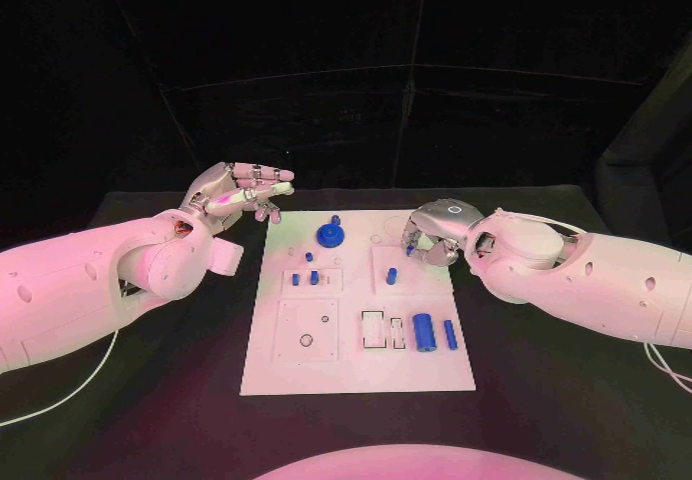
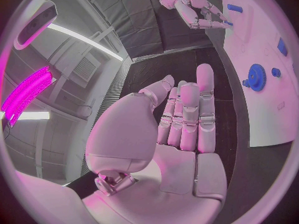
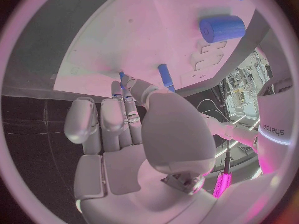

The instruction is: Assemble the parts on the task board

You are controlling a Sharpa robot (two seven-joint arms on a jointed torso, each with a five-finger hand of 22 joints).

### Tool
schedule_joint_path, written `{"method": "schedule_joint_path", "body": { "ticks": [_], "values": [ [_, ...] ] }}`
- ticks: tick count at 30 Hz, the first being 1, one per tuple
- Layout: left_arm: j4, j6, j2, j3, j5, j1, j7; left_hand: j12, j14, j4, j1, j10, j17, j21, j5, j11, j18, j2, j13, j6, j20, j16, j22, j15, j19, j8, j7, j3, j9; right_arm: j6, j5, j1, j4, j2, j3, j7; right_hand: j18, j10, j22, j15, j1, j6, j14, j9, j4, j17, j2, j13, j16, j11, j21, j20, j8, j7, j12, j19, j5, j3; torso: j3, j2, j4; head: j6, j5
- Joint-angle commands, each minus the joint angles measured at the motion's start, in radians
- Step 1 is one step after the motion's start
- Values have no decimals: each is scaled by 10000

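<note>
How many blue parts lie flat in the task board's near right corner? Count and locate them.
2: a thick cylinder and, just right of it, a thin rod, both lying on the task board.

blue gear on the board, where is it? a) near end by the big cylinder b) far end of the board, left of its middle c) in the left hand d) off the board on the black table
b: the blue gear sits on the task board near its far edge, while the left hand hovers beside the board holding nothing.
</note>
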Motion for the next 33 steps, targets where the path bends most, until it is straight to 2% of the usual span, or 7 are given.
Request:
{"method": "schedule_joint_path", "body": {
  "ticks": [1,10,14,19,25,28,33],
  "values": [
    [-18,154,2,7,49,8,213,41,-77,5,-17,-81,-11,-48,10,12,123,35,7,-82,22,-61,-13,25,-65,5,-6,-69,-15,-573,304,30,288,-196,12,57,-201,12,13,-48,-5,14,312,17,-43,7,-21,-2,28,48,66,-1,-64,48,-38,100,24,25,-6,0,3,8,-10],
    [-53,132,-10,7,49,7,208,43,-77,4,-16,-84,-7,-50,10,12,123,35,7,-85,22,-58,-15,26,-65,5,-6,-71,-15,-752,745,80,1470,-770,69,46,-205,13,35,-45,-16,16,313,16,-45,15,-36,-4,38,49,80,1,-69,48,-43,109,18,18,-9,4,-12,20,27],
    [-73,128,7,7,49,7,216,43,-77,4,-16,-84,-7,-50,10,12,123,35,7,-85,22,-58,-15,26,-65,5,-6,-71,-15,-895,801,98,1988,-751,174,72,-210,13,56,-44,-15,16,312,15,-50,16,-41,-5,40,48,92,2,-72,48,-46,118,23,19,-14,13,22,20,43],
    [-84,124,43,7,50,8,216,49,-82,1,-10,-93,-14,-55,12,12,124,39,7,-91,24,-61,-18,27,-64,5,-6,-73,-16,-891,831,146,2444,-464,229,85,-211,14,68,-44,-7,16,313,13,-64,28,-46,-7,54,46,101,3,-79,48,-51,122,41,26,-31,10,40,-13,178],
    [-78,119,63,7,50,9,214,49,-82,1,-10,-93,-14,-55,12,12,124,39,7,-91,24,-61,-18,27,-64,5,-6,-73,-16,-712,835,160,2505,133,235,146,-210,13,68,-43,-1,15,311,11,-74,26,-44,-10,58,49,105,5,-88,52,-59,120,68,36,-16,29,23,-98,454],
    [-79,120,89,7,50,11,209,49,-82,1,-10,-93,-14,-55,12,12,124,39,7,-91,24,-61,-18,27,-64,5,-6,-73,-16,-453,828,153,2324,540,205,193,-210,12,69,-42,1,13,311,10,-79,29,-43,-11,61,51,107,5,-92,54,-62,119,79,40,-35,26,34,-152,526],
    [-121,136,154,8,50,12,202,49,-82,1,-10,-93,-14,-55,12,12,124,39,7,-91,24,-61,-18,27,-64,5,-6,-73,-16,4,727,23,1957,1137,-39,254,-204,-3,45,-35,14,-4,301,2,-105,2,-45,-18,48,62,98,10,-117,67,-83,100,118,55,-14,32,31,-229,679]
  ]
}}
